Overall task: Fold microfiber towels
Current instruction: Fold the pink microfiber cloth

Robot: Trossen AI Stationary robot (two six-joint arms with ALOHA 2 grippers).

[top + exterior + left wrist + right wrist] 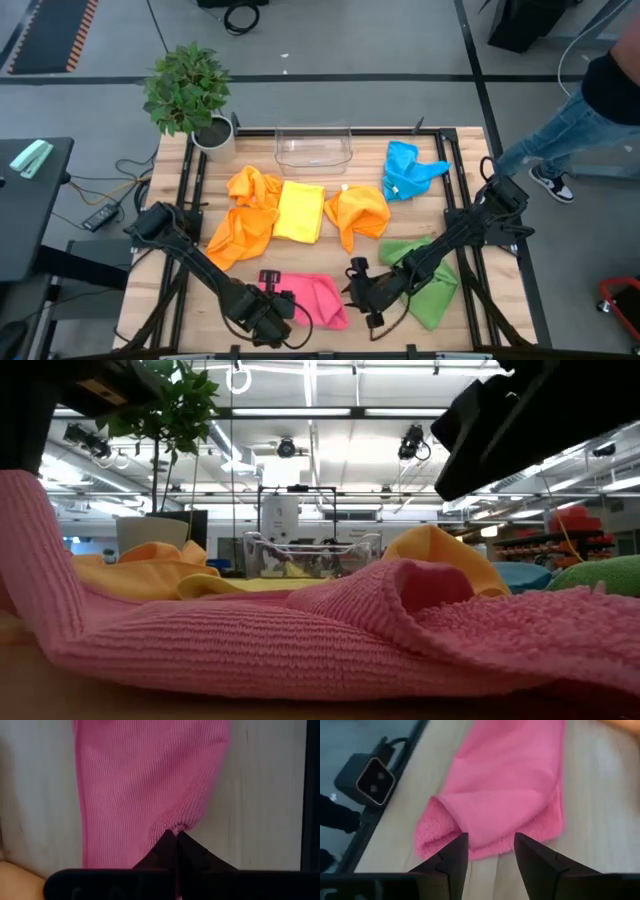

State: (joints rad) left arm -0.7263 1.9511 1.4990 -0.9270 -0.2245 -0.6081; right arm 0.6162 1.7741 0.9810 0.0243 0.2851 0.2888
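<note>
While left hand [176, 836] pinches pink towel [150, 785] edge, right hand [490, 845] hovers spread just beside it.

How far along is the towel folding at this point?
The yellow towel looks folded; the two orange towels, the blue towel and the green towel lie rumpled on the table. In hand: the left gripper is shut on an edge of the pink towel, while the right gripper stands open at its other end. Five remain.
</note>
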